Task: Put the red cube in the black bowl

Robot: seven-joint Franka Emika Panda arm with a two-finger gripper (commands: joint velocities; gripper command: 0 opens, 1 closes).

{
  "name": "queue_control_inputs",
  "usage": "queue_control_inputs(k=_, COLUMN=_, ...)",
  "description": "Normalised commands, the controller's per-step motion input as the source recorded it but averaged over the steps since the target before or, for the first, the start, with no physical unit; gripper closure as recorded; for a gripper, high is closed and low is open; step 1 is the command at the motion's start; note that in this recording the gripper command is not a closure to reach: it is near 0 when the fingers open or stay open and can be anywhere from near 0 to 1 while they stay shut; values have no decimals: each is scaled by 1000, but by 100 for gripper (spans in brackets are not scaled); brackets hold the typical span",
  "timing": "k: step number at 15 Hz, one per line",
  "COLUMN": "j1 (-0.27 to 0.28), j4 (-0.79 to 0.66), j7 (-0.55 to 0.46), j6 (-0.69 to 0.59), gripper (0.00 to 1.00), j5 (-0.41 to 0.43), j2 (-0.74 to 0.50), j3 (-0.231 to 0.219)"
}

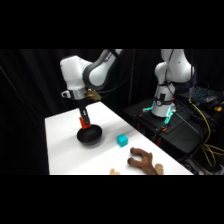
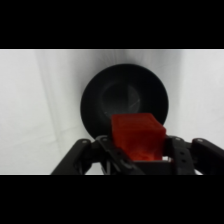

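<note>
Tool (image 2: 139, 159) clamps the red cube (image 2: 137, 136) directly above the black bowl (image 2: 95, 102), positioned for release; teal cube (image 1: 121, 140) sits beside bowl.

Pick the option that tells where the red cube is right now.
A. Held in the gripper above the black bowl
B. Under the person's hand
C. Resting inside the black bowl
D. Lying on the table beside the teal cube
A. The wrist view shows the red cube clamped in the gripper with the black bowl below it; in the side view the teal cube sits alone on the table.
</note>
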Motion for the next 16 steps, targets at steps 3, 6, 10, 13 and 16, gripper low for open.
queue_control_inputs(k=3, j1=-95, j4=237, j7=-175, j6=79, gripper=100, j5=161, j2=214, j3=35)
queue_control_inputs(k=6, j1=-61, j4=190, j7=-137, j6=39, gripper=100, j5=157, j2=161, j3=64)
queue_control_inputs(k=10, j1=-25, j4=106, j7=-107, j6=13, gripper=100, j5=120, j2=97, j3=71)
queue_control_inputs(k=13, j1=-11, j4=93, j7=-80, j6=-32, gripper=0, j5=67, j2=56, j3=22)
queue_control_inputs(k=16, j1=12, j4=65, j7=5, j6=-203, gripper=0, j5=25, j2=-130, j3=-22)
